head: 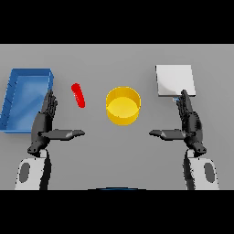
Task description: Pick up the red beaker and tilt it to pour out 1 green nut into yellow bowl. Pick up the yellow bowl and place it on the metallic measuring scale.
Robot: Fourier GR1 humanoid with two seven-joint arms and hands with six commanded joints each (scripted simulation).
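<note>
The left hand hovers over the grey table with its fingers straight and pointing away from the robot and its thumb stretched out sideways toward the middle; it holds nothing. The right hand mirrors it on the other side, fingers straight, thumb reaching inward, also empty. Slightly inward of the left hand's fingertips and about level with them lies the red beaker, a slim red shape that looks tilted or lying over, clear of the hand and touching nothing else. Between the two hands, a little farther from the robot than their thumbs, stands the yellow bowl, upright and round, with its open top showing a plain yellow inside; it sits nearer to the beaker than to the right hand, yet apart from both. Right past the right hand's fingertips rests the flat, pale square scale, and the fingertips overlap its near edge in this view, though contact cannot be told. To the outer side of the left hand, just beside its fingers, lies a blue tray.
</note>
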